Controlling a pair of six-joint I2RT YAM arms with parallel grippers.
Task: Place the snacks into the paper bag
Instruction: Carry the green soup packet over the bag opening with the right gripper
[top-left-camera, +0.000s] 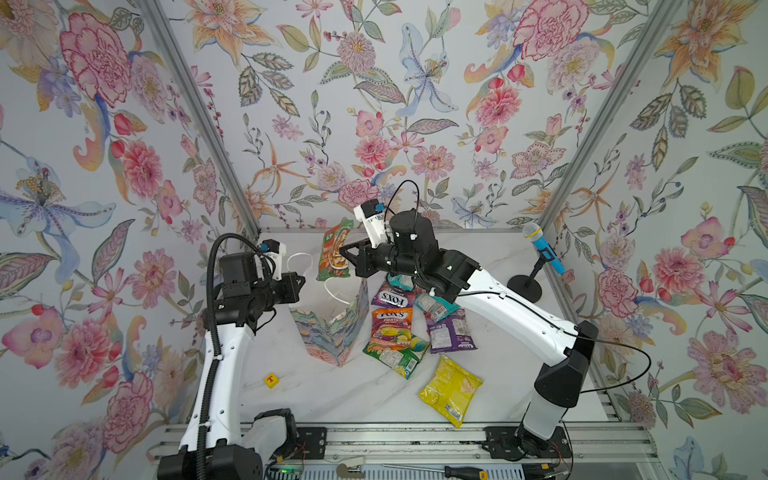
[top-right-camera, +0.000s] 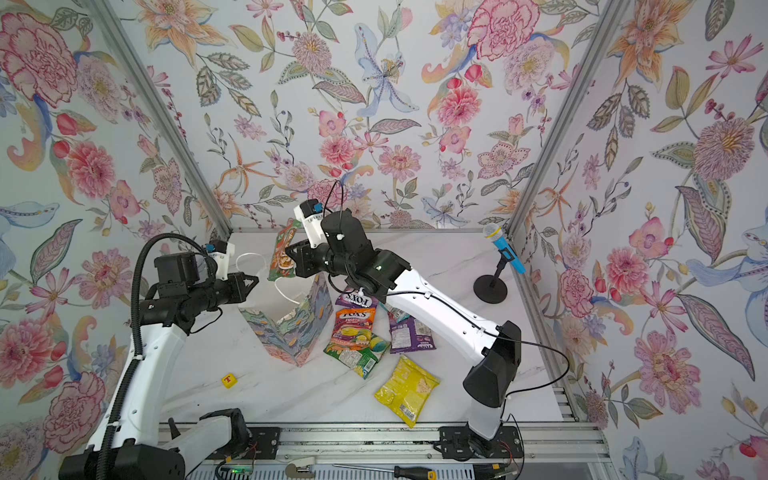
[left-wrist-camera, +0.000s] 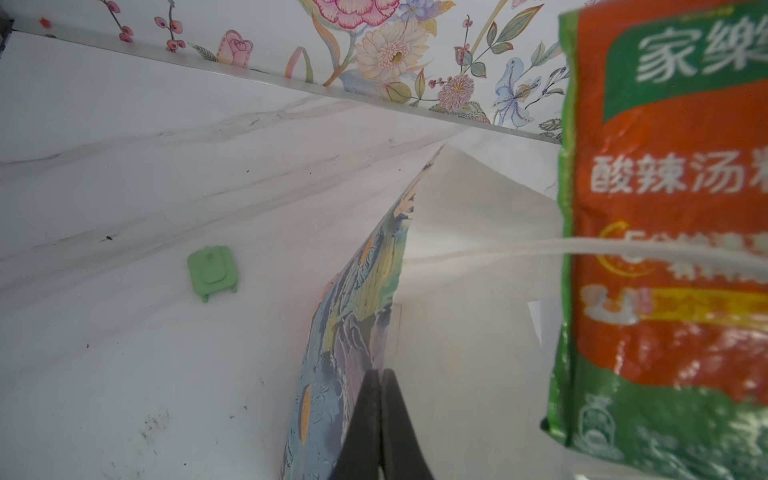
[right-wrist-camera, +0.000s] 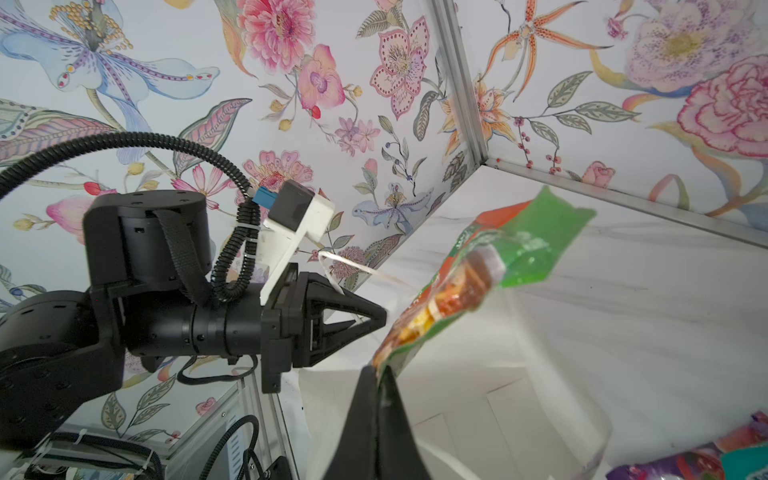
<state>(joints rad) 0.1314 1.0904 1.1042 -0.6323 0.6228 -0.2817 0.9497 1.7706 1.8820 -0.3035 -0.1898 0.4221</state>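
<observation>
Left wrist view: the left gripper is pinched tight on the thin top edge of the paper bag. The bag is painted and bumpy outside, and smooth white inside. The right gripper is squeezed shut on a corner of a shiny, crinkly green-and-orange soup packet, which hangs above the bag's wide-open mouth. Other flat, glossy snacks lie just beside the upright bag on the marble table.

The left arm stood bent, wrist level, its left gripper pinched tight on the paper bag rim. The right arm reached across the middle, and the right gripper was clamped on an orange-and-green packet just beyond the left fingertips.
</observation>
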